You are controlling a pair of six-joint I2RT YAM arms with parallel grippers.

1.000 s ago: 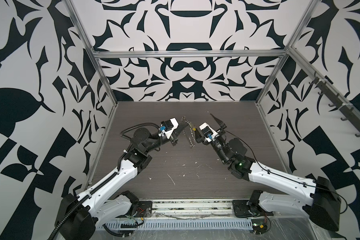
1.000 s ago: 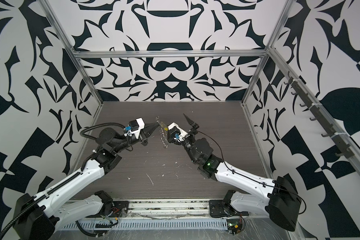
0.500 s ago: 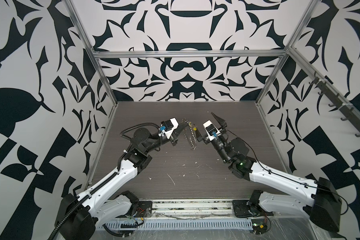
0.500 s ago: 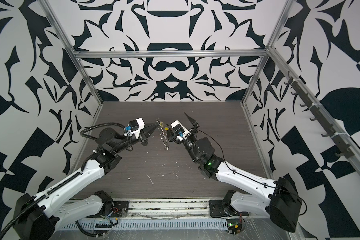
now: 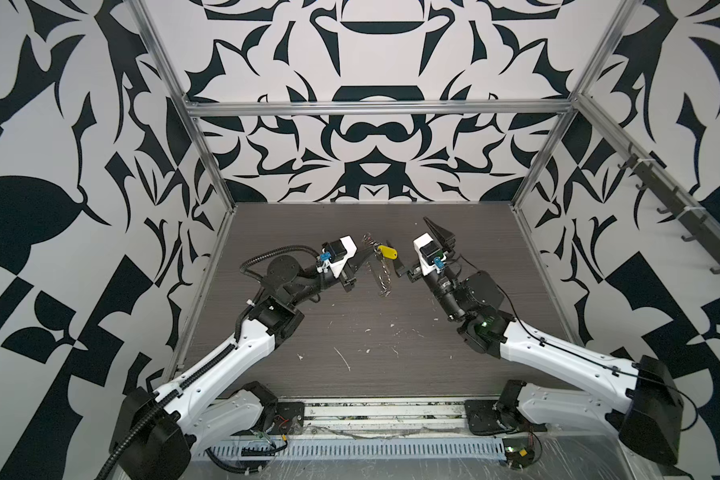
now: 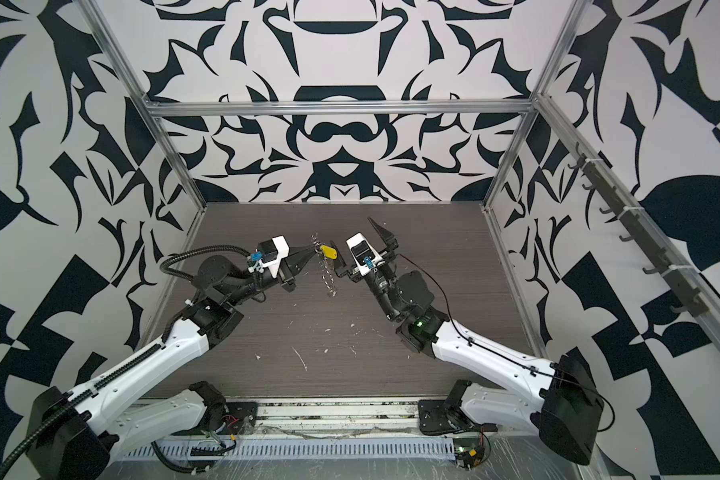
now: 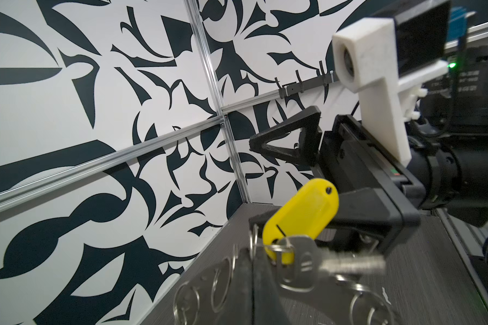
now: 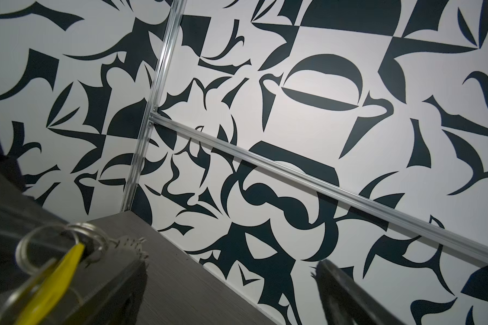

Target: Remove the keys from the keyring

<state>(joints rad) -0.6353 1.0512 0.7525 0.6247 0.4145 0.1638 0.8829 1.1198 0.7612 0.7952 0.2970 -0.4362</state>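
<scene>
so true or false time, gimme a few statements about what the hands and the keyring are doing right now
1. The left hand is shut on the keyring. True.
2. The right hand is clamped on the yellow key. False: its jaws stand wide open and hold nothing.
3. The keyring lies flat on the table. False: it hangs edge-on from the left hand.
4. The yellow key is on the keyring. True: the left wrist view shows a small wire loop linking them.
5. The two hands are at opposite ends of the table. False: they face each other closely near the middle.
</scene>
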